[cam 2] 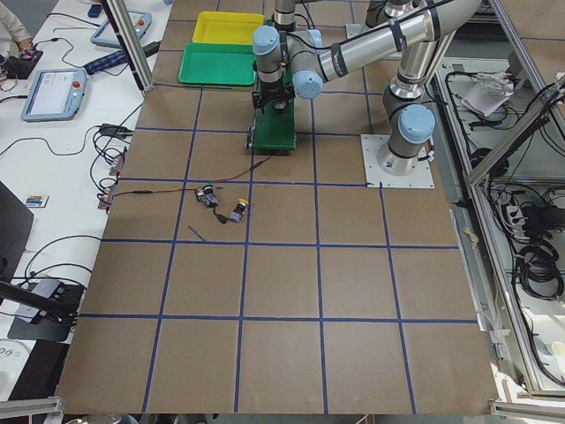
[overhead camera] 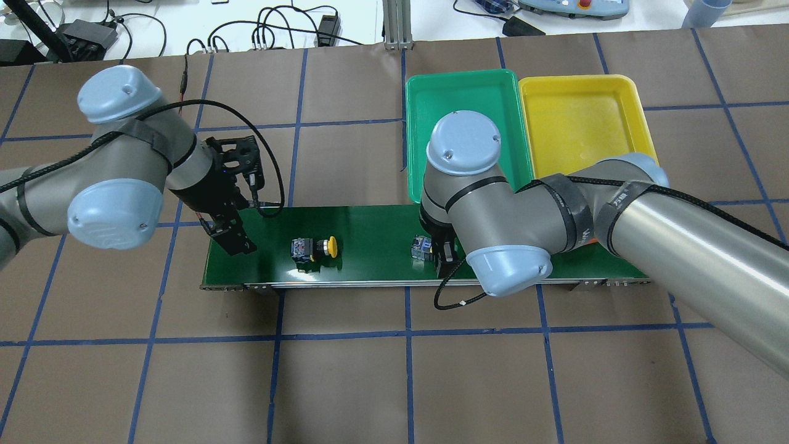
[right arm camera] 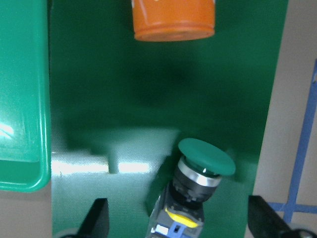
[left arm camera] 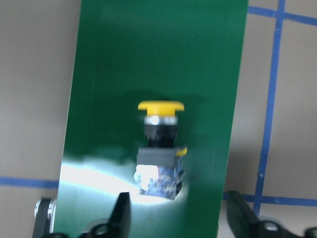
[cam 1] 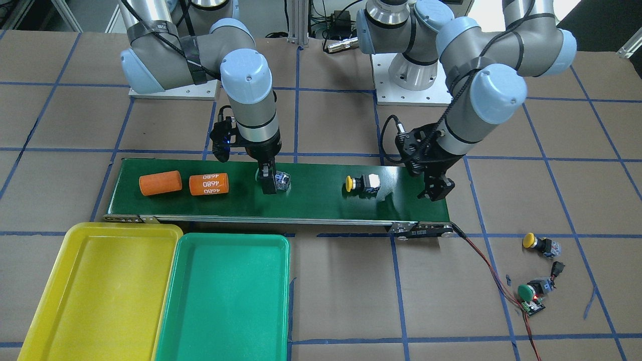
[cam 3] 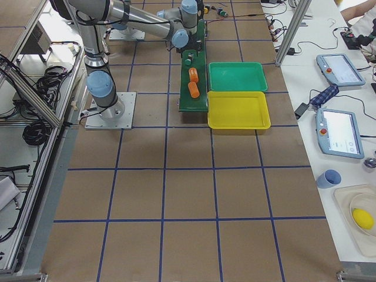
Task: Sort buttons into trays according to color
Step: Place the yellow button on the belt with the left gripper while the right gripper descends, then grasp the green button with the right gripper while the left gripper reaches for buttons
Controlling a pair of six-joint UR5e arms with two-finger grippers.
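Observation:
On the dark green conveyor belt (cam 1: 321,205) a yellow button (cam 1: 361,184) lies on its side. My left gripper (cam 1: 435,190) hovers open at the belt's end, with that yellow button (left arm camera: 159,144) just ahead of its fingertips. A green button (right arm camera: 200,183) lies tilted on the belt between the wide-apart fingers (right arm camera: 96,220) of my open right gripper (cam 1: 268,184), which do not touch it. A second yellow button (cam 1: 539,243) and a second green button (cam 1: 531,290) lie on the table off the belt. The yellow tray (cam 1: 45,301) and green tray (cam 1: 225,301) sit side by side, both empty.
Two orange cylinders (cam 1: 159,183) (cam 1: 208,184), one marked 4680, lie on the belt beyond the right gripper. A small circuit board (cam 1: 532,307) with red wires lies beside the loose green button. Brown paper with blue tape lines covers the table.

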